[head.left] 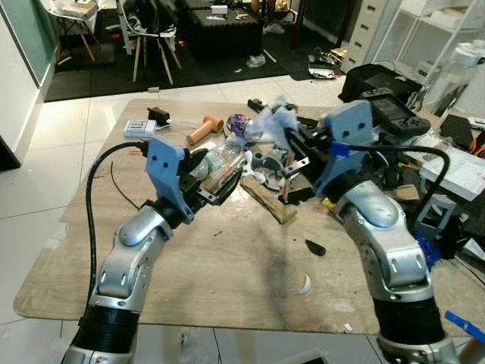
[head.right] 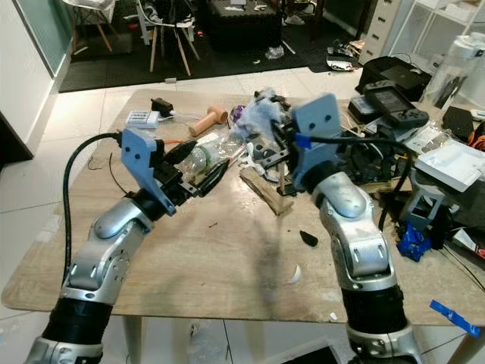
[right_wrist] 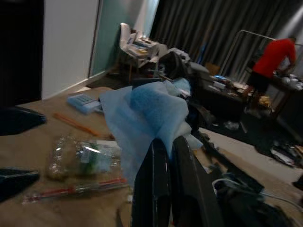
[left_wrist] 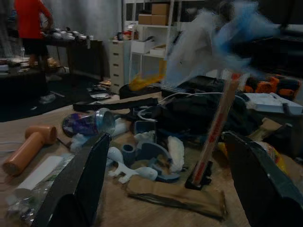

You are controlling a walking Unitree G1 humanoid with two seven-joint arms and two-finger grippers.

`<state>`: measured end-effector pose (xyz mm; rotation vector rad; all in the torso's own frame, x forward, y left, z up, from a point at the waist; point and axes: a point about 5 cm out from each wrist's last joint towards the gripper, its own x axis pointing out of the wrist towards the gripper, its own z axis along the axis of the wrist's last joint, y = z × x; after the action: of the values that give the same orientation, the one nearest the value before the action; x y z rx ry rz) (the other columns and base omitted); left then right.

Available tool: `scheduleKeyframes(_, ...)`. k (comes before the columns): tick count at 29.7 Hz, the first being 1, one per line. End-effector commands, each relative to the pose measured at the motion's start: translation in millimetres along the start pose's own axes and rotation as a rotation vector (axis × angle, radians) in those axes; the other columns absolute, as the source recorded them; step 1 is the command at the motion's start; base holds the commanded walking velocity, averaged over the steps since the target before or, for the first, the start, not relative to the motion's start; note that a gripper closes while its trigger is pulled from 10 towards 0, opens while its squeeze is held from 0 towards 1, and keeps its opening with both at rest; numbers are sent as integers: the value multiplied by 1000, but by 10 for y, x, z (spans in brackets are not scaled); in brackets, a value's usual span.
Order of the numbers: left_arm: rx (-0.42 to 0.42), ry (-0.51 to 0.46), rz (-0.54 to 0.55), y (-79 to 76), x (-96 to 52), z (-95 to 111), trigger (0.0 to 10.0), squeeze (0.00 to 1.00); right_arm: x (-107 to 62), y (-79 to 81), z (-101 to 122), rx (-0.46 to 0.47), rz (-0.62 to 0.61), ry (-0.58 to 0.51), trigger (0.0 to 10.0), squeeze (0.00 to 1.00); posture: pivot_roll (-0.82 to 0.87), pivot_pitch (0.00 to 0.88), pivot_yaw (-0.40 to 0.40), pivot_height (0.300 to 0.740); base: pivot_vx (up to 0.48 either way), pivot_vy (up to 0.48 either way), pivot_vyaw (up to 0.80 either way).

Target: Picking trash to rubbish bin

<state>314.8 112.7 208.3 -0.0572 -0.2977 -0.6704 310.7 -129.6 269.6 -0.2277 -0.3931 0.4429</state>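
The crumpled pale-blue tissue wad (right_wrist: pixel 147 111) is pinched in the closed right gripper (right_wrist: pixel 166 156) jaws; it should be lifted clear of clutter. The left gripper (left_wrist: pixel 165 189) jaws are spread wide, empty.

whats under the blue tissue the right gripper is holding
Below the blue tissue, pinched by the right gripper, lie grey plastic fittings and other clutter. What lies behind the tissue is hidden.

the crumpled wrapper (right_wrist: pixel 147 111) is pale blue and white, pinched by the black fingers of the right gripper (right_wrist: pixel 169 156). the surface (head.left: pixel 227 265) is light wood grain. the mallet (head.left: pixel 204 127) is tan. the left gripper (head.left: pixel 220 178) has black fingers under a blue mount.
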Motion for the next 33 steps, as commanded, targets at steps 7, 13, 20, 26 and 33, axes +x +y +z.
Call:
scheduleKeyframes(7, -5, -18, -8, 0, 10, 19, 10000, 0, 78, -195, 713, 74, -104, -360, 0, 0, -96, 48, -8, 740, 0, 0, 0)
scheduleKeyframes(13, -2, -27, -10, 11, 21, 36, 10000, 0, 99, -359, 895, 74, -129, -417, 0, 0, -97, 45, -11, 740, 0, 0, 0)
scheduleKeyframes(20, 4, 16, 55, 35, -15, -51, 10000, 0, -7, -371, 265, 22, -288, -158, 10000, 0, -93, 57, -11, 740, 0, 0, 0)
scheduleKeyframes(26, 28, 60, 166, 118, -33, -128, 10000, 0, -109, -334, -15, -32, -327, -63, 10000, 0, -96, 65, -8, 740, 0, 0, 0)
scheduleKeyframes(33, 109, 54, 306, 258, -72, -138, 10000, 0, -201, -242, -234, -49, -304, -5, 10000, 0, -94, 71, -9, 740, 0, 0, 0)
